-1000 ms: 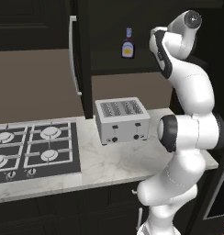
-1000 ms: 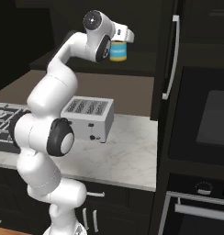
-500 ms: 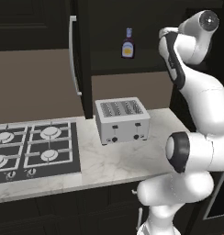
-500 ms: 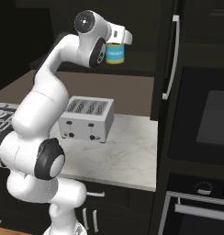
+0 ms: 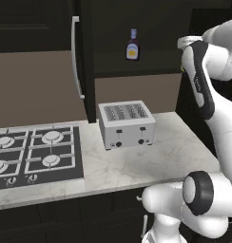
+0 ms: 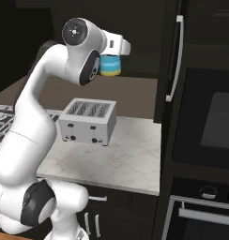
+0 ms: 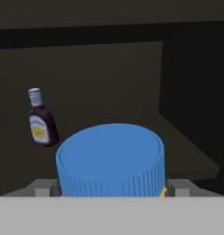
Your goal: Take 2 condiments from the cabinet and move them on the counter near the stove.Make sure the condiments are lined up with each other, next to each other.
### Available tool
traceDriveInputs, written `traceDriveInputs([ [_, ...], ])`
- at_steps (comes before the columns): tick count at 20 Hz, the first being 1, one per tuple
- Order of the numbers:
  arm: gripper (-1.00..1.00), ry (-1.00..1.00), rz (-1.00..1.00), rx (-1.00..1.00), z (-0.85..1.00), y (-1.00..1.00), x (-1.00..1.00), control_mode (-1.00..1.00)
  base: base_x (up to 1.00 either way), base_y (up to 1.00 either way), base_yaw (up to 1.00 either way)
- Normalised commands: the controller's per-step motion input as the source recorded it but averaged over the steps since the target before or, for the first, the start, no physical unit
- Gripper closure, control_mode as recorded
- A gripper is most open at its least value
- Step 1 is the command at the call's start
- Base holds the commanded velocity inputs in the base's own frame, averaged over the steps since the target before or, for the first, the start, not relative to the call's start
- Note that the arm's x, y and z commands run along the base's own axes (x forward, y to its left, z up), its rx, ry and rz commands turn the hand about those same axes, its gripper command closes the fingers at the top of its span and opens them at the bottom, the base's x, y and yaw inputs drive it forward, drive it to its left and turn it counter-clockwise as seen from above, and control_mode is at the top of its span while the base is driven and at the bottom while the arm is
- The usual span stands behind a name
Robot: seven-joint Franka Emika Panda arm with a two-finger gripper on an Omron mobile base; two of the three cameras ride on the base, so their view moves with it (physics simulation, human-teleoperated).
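Up at the black wall cabinet (image 5: 84, 57), the gripper (image 7: 111, 190) has its jaws spread wide around the squat blue-lidded jar with yellow-and-teal bands (image 6: 110, 65), one finger (image 7: 42, 188) on each side. Further along the dark shelf stands the small dark bottle with yellow label (image 5: 132, 46), above the silver slotted toaster (image 5: 126, 124).

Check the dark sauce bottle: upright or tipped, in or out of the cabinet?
Upright and in: the dark bottle stands neck-up on the cabinet shelf, and the hand view shows it likewise, behind the blue-lidded jar.
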Motion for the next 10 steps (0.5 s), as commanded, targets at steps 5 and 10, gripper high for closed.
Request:
traceDriveInputs([
  [5, 1.00, 0.00, 0.13, 0.04, -0.41, 0.05, -0.78, -1.00, 0.00, 0.00, 0.00],
  [10, 1.00, 0.00, 0.12, 0.01, -0.49, 0.18, -0.70, -1.00, 0.00, 0.00, 0.00],
])
